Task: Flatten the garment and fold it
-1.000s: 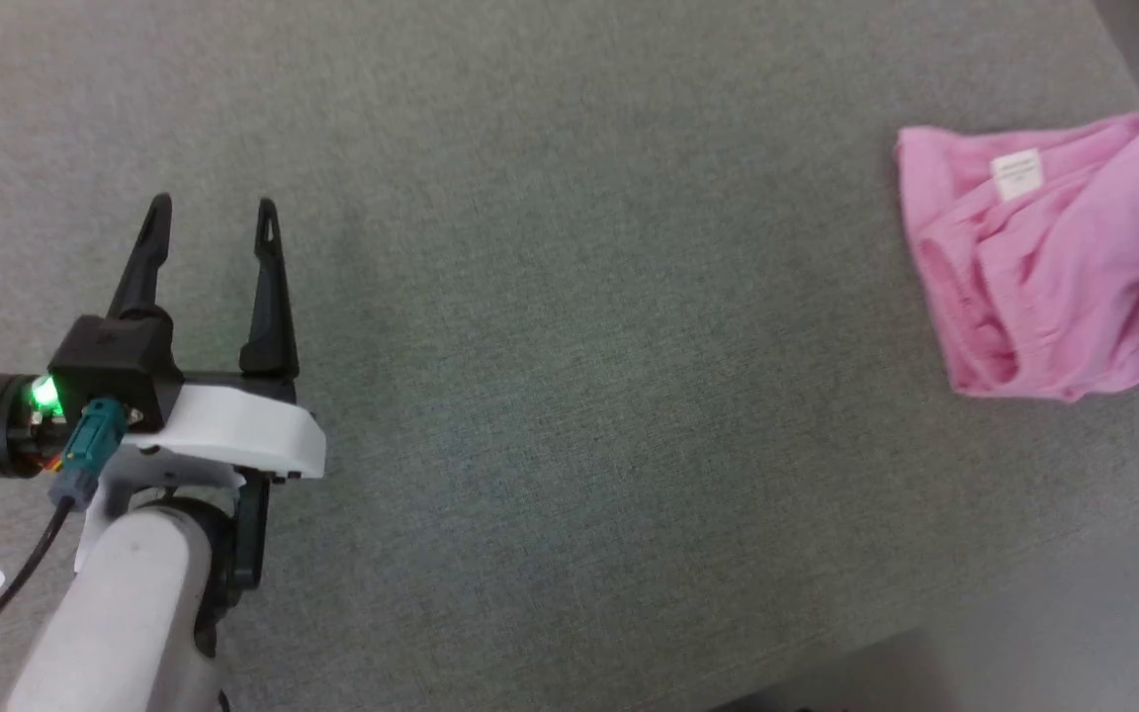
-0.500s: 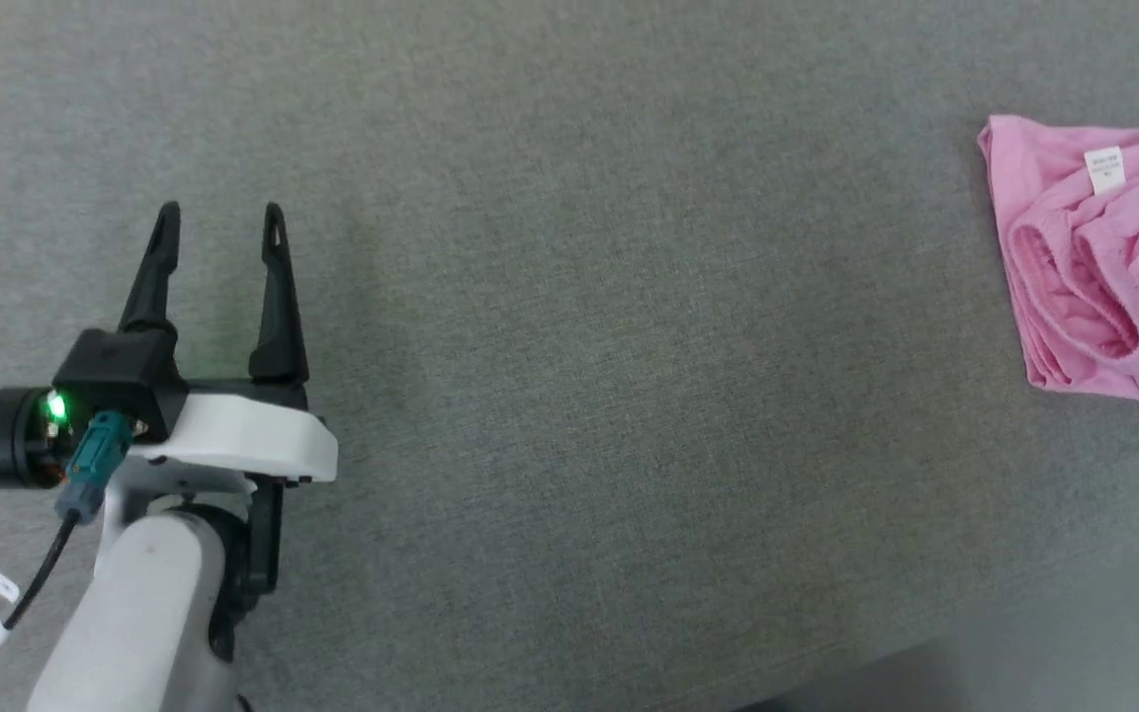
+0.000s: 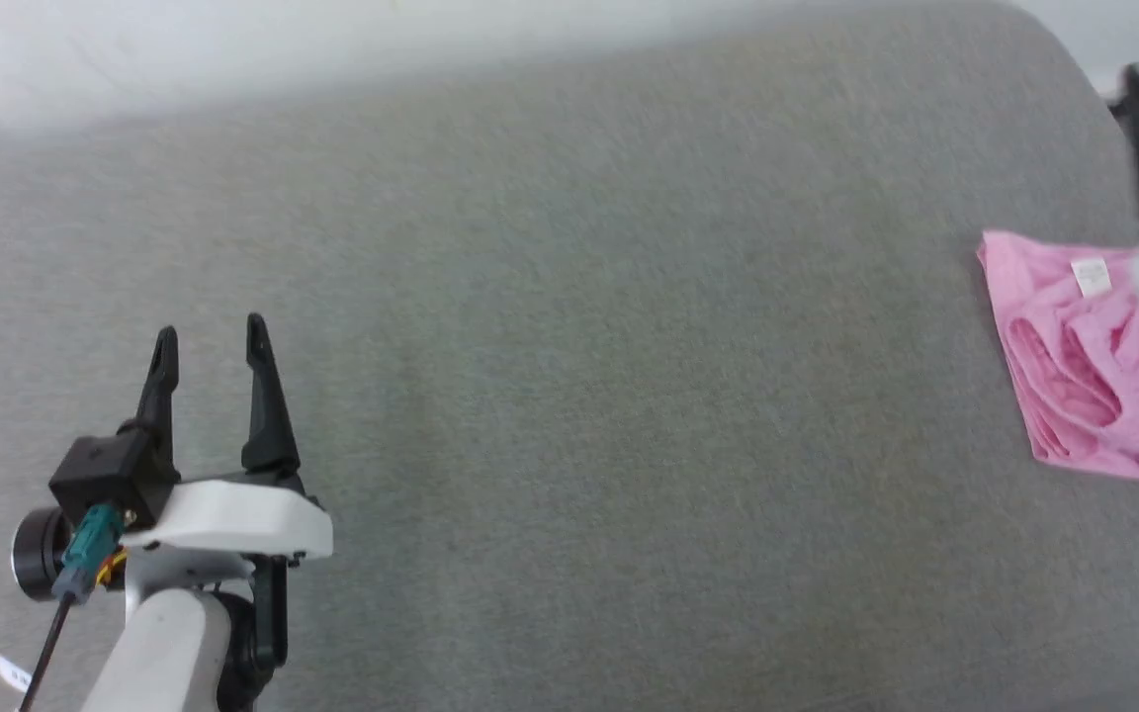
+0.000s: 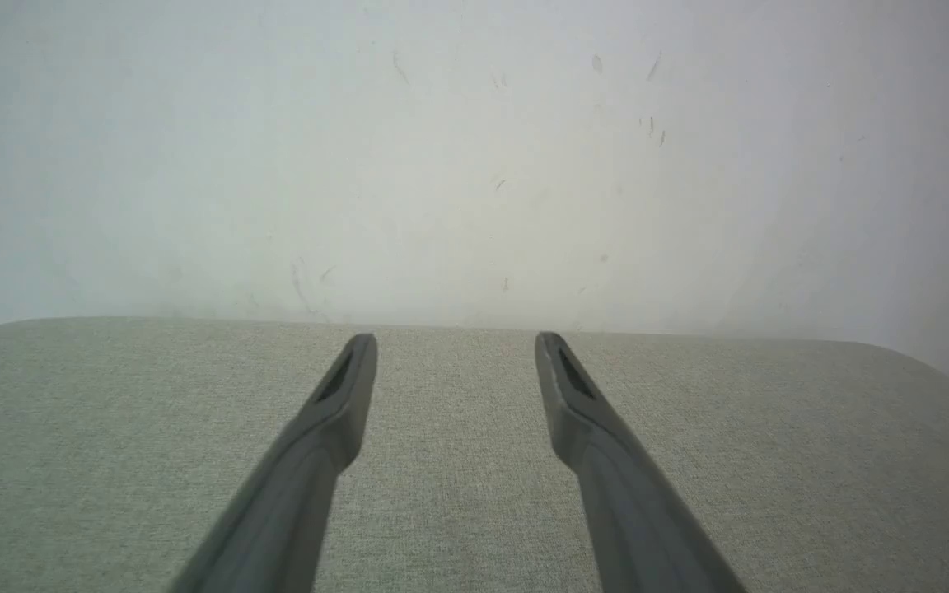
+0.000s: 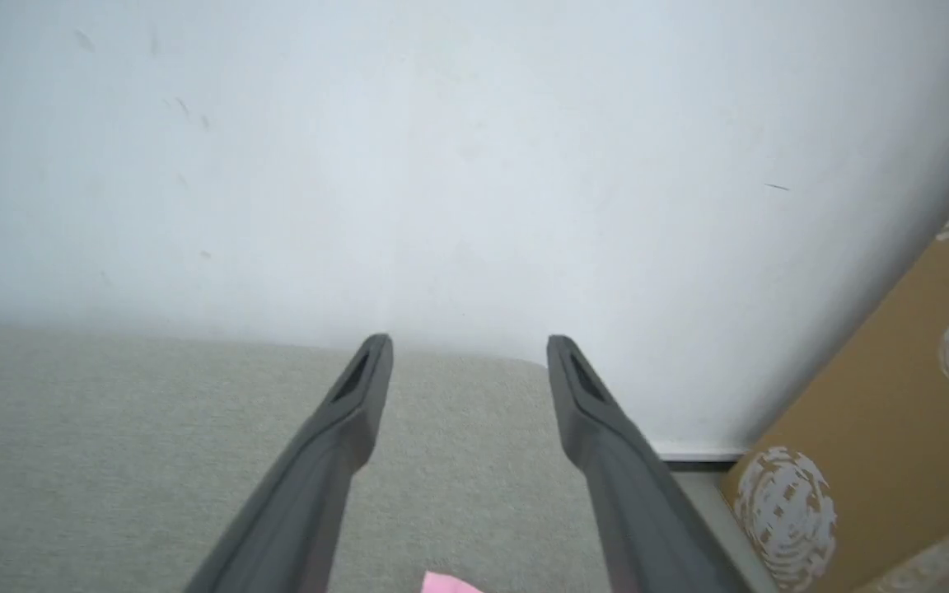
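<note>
Right jaws newly parted, left jaws apart, garment [image 3: 1074, 386] near grey surface's [image 3: 579, 396] right edge

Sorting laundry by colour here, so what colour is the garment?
The garment is plain light pink, clearest in the head view.

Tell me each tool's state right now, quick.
Left tool: open, holding nothing.
Right tool: open, not gripping the crumpled light-pink fabric shorts.
</note>
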`<state>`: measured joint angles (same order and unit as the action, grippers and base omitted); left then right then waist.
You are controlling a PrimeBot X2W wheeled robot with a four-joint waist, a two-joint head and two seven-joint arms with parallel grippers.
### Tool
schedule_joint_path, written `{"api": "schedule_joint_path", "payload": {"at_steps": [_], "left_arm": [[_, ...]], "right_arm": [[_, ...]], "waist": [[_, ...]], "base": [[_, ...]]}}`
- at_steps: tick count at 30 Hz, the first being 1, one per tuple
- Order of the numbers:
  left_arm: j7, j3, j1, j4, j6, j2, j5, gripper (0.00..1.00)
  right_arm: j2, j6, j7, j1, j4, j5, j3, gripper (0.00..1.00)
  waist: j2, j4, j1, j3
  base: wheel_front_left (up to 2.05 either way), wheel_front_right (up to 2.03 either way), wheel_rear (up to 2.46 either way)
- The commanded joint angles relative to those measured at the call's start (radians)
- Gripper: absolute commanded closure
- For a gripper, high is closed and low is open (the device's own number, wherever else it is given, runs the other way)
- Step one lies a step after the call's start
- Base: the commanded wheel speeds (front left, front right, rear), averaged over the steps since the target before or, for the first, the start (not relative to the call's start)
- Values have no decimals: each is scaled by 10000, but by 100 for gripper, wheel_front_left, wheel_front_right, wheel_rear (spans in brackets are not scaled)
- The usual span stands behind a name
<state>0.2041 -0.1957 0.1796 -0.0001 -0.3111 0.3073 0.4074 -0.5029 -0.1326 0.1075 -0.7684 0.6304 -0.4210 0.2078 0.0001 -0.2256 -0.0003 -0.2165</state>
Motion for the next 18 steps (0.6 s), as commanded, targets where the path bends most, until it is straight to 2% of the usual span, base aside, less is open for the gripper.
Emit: {"api": "schedule_joint_path", "payload": {"at_steps": [1, 9, 10, 14, 18], "left_arm": [[86, 66, -193, 80, 59, -14, 73, 0], [81, 103, -552, 234, 173, 26, 321, 0], [81, 103, -552, 234, 173, 26, 321, 0], [80, 38, -641, 313, 197, 7, 357, 0], [105, 7, -726, 440, 191, -38, 406, 0]], "right_arm": [[456, 19, 170, 505, -443, 31, -209, 0], [2740, 19, 698, 2868, -2918, 948, -1854, 0], [2740, 19, 698, 2868, -2918, 948, -1854, 0], [3973, 19, 890, 3984, -3930, 1546, -2797, 0], [4454, 19, 1166, 4968, -4607, 2111, -3237, 0]], "waist": [[-1, 1096, 3, 1307], [-1, 2124, 3, 2247], [-1, 2124, 3, 2247], [-1, 2503, 3, 2515], [-1, 2711, 3, 2756]], "base": [[0, 0, 0], [0, 0, 0], [0, 0, 0], [0, 0, 0], [0, 0, 0]]}}
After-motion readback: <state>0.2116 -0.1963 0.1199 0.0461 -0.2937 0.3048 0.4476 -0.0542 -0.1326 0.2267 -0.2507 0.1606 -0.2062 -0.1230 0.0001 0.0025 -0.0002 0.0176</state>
